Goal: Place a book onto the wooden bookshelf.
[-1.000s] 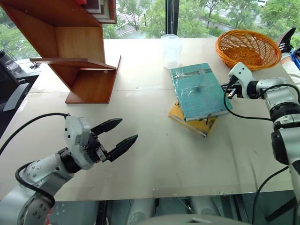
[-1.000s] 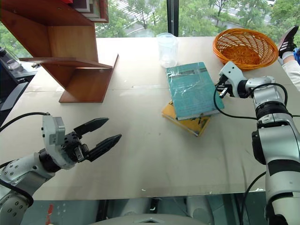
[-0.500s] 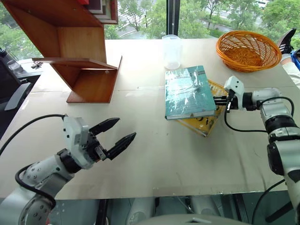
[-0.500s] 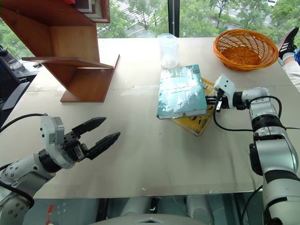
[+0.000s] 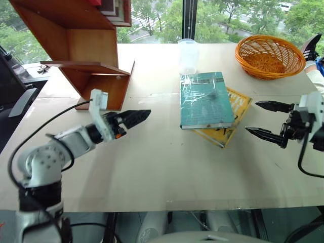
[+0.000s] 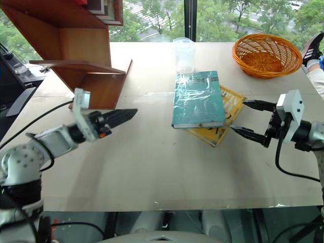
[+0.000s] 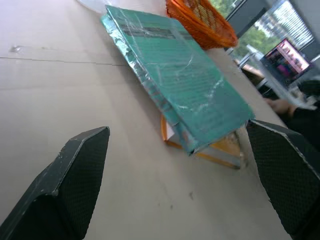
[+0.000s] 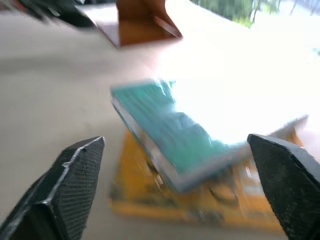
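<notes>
The teal-green book (image 5: pixel 206 99) lies flat on a yellow book (image 5: pixel 234 123) near the middle of the table, plastic wrap glinting. My right gripper (image 5: pixel 252 117) hovers just right of the stack, open, nothing between its fingers, pointing at the books' right edge. My left gripper (image 5: pixel 139 115) reaches in from the left, turned on its side, a hand's width short of the book; the left wrist view shows its fingers (image 7: pixel 75 170) spread wide with the book (image 7: pixel 185 85) ahead. The wooden bookshelf (image 5: pixel 86 50) stands tilted at the far left, behind the left gripper.
An orange wicker basket (image 5: pixel 268 53) sits at the far right corner. A clear plastic cup (image 5: pixel 187 54) stands just behind the books. A person's shoe and sleeve (image 5: pixel 310 48) show at the right edge. Dark equipment (image 5: pixel 10 76) sits left of the table.
My right gripper, shut at the book's right edge before, has drawn back and opened. The left gripper has moved forward toward the book and rolled onto its side. The book now lies squarer.
</notes>
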Robot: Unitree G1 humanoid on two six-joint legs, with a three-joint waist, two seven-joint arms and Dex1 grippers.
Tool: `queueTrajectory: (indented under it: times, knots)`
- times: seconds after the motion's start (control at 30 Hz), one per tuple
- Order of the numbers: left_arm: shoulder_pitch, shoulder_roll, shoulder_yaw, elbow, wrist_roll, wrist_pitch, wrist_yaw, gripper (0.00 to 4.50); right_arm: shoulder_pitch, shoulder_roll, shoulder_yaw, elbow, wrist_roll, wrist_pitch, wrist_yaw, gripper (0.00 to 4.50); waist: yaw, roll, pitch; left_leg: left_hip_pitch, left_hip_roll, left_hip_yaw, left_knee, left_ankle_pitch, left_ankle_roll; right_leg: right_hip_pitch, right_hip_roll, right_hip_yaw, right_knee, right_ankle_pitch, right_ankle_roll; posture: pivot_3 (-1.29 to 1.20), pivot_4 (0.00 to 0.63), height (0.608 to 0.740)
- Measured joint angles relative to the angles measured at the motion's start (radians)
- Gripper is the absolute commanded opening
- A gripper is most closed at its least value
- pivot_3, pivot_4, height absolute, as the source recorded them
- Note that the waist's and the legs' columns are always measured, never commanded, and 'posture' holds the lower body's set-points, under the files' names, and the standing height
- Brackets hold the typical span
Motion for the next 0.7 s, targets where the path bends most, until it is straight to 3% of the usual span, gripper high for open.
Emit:
queueTrajectory:
  times: [0.1,0.33,0.5,0.67,0.7]
  knots:
    - [-0.176,-0.083,-0.018,0.262,0.007,0.073,0.032,4.5,0.111,0.045,-0.013,-0.182,0.056,0.007,-0.084,4.44,0.009,-0.001,0.0,-0.001,-0.003,-0.001,0.002,0.0,-0.001,0.001,-0.002,-0.001,0.0,0.0,0.0,0.0,0.15,0.74]
    - [-0.546,-0.238,-0.116,0.868,0.28,-0.022,-0.133,4.5,0.256,0.064,-0.05,-0.352,0.102,0.03,-0.244,4.44,0.007,-0.004,-0.001,-0.002,-0.007,-0.001,0.0,0.004,-0.007,0.0,-0.002,0.0,-0.001,0.0,0.001,0.0,0.15,0.74]
    - [-0.66,-0.338,-0.147,1.146,0.457,-0.138,-0.292,4.5,0.324,0.07,-0.059,-0.412,0.112,0.029,-0.304,4.44,-0.004,-0.005,-0.001,-0.003,-0.007,-0.001,0.0,0.004,-0.007,-0.001,-0.002,0.0,-0.002,0.0,0.001,0.0,0.15,0.74]
    - [-0.719,-0.415,-0.145,1.288,0.576,-0.23,-0.399,4.5,0.382,0.08,-0.06,-0.458,0.113,0.02,-0.35,4.44,-0.008,-0.005,0.0,-0.003,-0.007,-0.001,0.0,0.004,-0.006,-0.001,-0.002,0.0,-0.001,0.0,0.001,0.0,0.15,0.74]
    - [-0.722,-0.421,-0.145,1.298,0.588,-0.237,-0.41,4.24,0.39,0.082,-0.059,-0.465,0.113,0.02,-0.353,4.48,-0.008,-0.005,0.0,-0.002,-0.007,-0.001,0.0,0.004,-0.006,-0.001,-0.002,0.0,-0.001,0.0,0.001,0.0,0.15,0.74]
